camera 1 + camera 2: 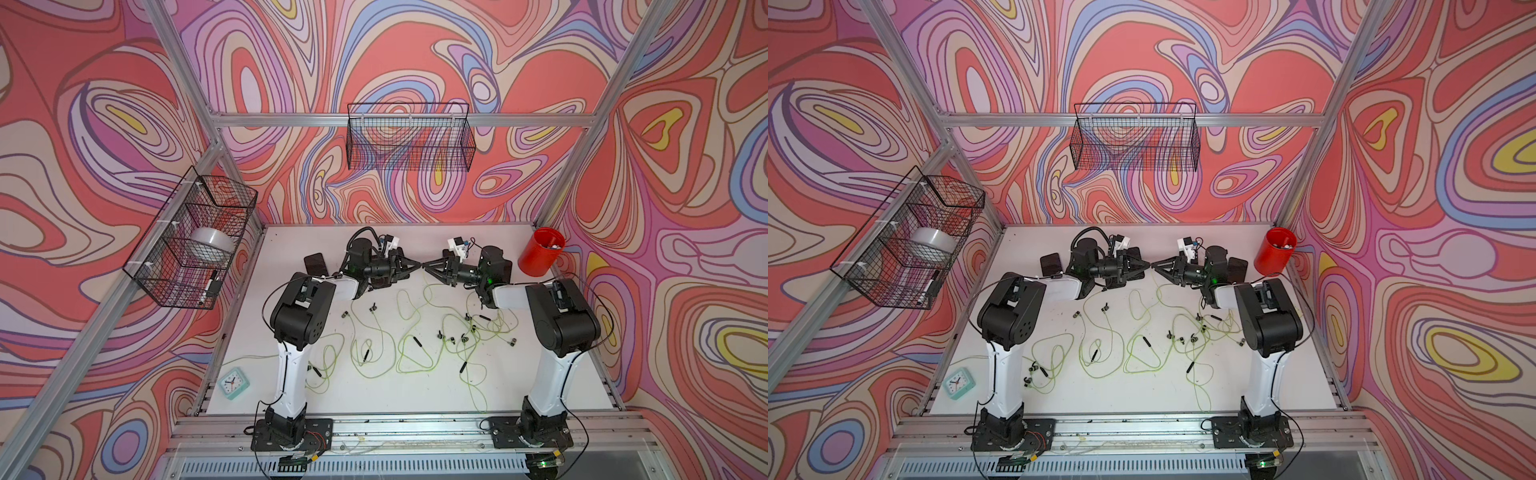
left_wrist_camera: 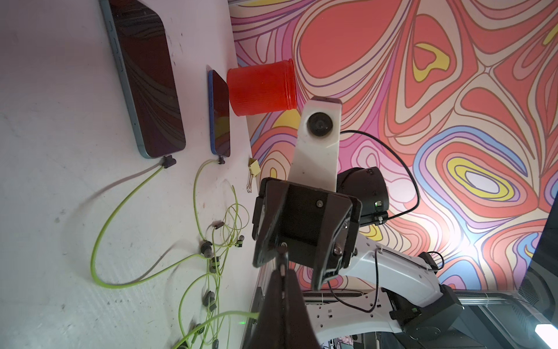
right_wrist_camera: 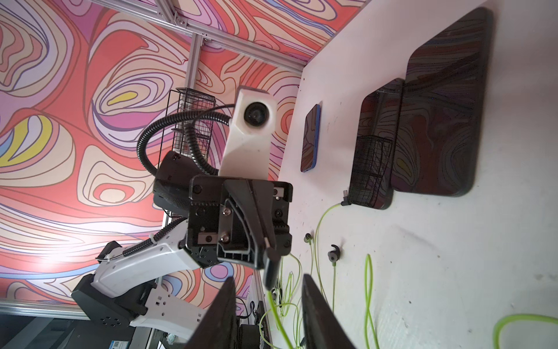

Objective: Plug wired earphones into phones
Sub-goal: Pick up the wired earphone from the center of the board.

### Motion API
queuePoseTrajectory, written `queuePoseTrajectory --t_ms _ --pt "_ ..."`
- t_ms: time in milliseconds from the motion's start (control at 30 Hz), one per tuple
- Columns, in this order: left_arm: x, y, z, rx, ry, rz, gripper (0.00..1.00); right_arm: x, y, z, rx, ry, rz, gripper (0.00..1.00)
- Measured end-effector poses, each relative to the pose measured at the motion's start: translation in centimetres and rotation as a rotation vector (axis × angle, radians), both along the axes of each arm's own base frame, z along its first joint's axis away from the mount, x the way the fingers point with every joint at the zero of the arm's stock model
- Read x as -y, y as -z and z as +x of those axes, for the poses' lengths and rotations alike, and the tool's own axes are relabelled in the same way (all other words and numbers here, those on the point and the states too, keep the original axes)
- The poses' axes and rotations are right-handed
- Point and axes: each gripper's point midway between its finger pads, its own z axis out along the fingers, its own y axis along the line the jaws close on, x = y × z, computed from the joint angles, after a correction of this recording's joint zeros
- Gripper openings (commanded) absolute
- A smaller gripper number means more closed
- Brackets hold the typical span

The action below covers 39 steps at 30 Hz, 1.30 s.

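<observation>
Patterned walls fill most of my screens, around a white board with the red cup (image 1: 540, 251) standing in its far corner on the right arm's side, and I place everything else off that cup.

Both arms reach over the far half of the board and point at each other, tip to tip. They meet about level with the cup and well apart from it, toward the middle of the board.

The left gripper (image 1: 417, 267) is the one farther from the cup. Its jaws are pinched tight on the earphone plug (image 3: 269, 267), a small black piece that I see best in the right wrist view, with its green cable hanging from it. The right gripper (image 3: 268, 277), on the cup's side of the meeting point, stands parted. The held plug is in line with the gap between its fingers, and I cannot tell whether it touches them.

The phones (image 2: 148, 84) lie flat, screens up, in a row about level with the cup. The one near the cup (image 2: 219, 114) and its neighbour each have a plug seated. Farther from the cup, beyond the left gripper, three more show, one (image 3: 377, 145) with a loose plug lying beside it.

The wired earphones (image 1: 411, 357) sprawl in yellow-green loops nearer the arm bases than the cup, with dark earbuds and stick remotes among them.
</observation>
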Motion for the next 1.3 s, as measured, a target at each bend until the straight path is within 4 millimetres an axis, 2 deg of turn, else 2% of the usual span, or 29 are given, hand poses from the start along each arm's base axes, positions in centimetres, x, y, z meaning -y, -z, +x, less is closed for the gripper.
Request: queuePoseTrajectory --t_ms 167,667,867,1100,1300 --pt "0.22 0.51 0.09 -0.008 -0.002 0.004 0.0 -0.11 -0.22 0.54 0.0 0.005 0.007 0.27" --pt "0.54 0.36 0.11 -0.008 -0.005 -0.007 0.0 -0.79 0.27 0.5 -0.02 -0.008 0.002 0.32" --pt "0.74 0.24 -0.04 -0.001 0.0 -0.01 0.0 -0.96 0.59 0.37 -0.032 -0.012 -0.005 0.19" --pt "0.76 0.02 0.0 0.007 -0.001 -0.017 0.0 -0.95 0.35 0.41 -0.03 -0.011 0.002 0.19" --pt "0.74 -0.31 0.07 0.017 -0.002 -0.027 0.0 -0.93 0.03 0.57 -0.027 -0.008 0.021 0.14"
